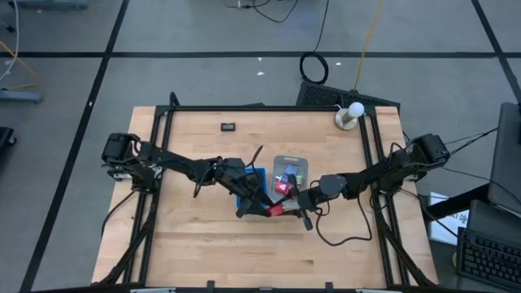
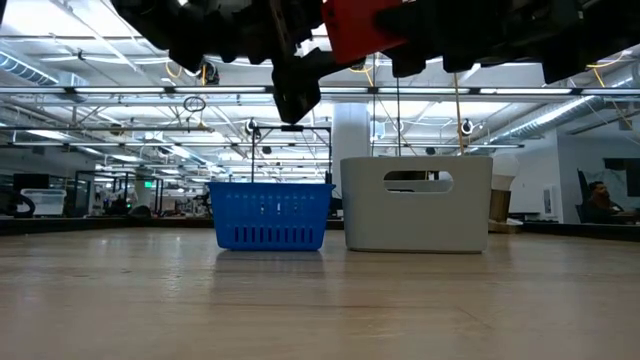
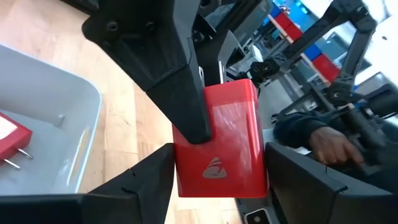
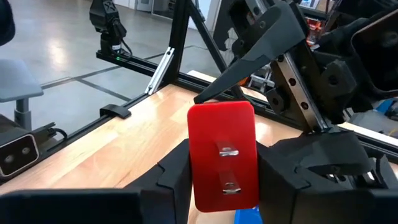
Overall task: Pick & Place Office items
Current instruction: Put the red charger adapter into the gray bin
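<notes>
From above, both arms meet near the middle of the wooden surface. The left pincer and the right pincer close in on one small red block from opposite sides, just in front of the blue ribbed tray and the grey plastic tray. The arms hide most of the blue tray; the grey tray holds a jumble of small pieces — red, blue and dark — too tiny to tell apart here.

The low view cuts both pincers off at its upper edge. Only dark shapes and the red block show, well above the surface, with the blue tray and the pale tray standing side by side behind; their contents are hidden by their walls.

The left wrist view shows the block between that pincer's own fingers, with a finger of the other pincer pressed on its face. A red piece with metal prongs lies in the grey tray.

The right wrist view shows the block held between that pincer's fingers — two metal prongs on its face.
</notes>
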Controlling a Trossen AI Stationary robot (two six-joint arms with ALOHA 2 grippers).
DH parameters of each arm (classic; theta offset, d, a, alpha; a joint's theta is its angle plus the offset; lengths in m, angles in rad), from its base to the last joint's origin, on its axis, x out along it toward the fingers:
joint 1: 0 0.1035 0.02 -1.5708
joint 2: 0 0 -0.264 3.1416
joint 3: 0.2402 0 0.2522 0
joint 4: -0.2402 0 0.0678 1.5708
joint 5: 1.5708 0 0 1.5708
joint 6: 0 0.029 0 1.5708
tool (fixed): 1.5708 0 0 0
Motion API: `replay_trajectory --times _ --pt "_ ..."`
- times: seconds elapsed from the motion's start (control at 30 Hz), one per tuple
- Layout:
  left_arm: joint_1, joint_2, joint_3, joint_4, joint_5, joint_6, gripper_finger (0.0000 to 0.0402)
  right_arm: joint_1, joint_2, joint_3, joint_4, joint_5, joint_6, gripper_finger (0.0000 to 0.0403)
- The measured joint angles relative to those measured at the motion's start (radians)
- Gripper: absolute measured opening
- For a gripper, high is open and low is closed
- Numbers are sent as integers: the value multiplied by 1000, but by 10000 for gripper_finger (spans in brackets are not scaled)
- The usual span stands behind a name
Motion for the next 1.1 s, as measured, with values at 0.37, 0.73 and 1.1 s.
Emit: replay_trajectory --times 0.37,0.73,1.1 --pt "98 -54 0 38 191 -4 270 -12 -70 -1 -104 -2 50 124" --pt "156 -179 -2 -102 174 112 271 -12 -236 0 -325 0 101 125" --pt "141 -456 -2 -571 -228 325 271 -11 -309 -2 -437 27 112 125"
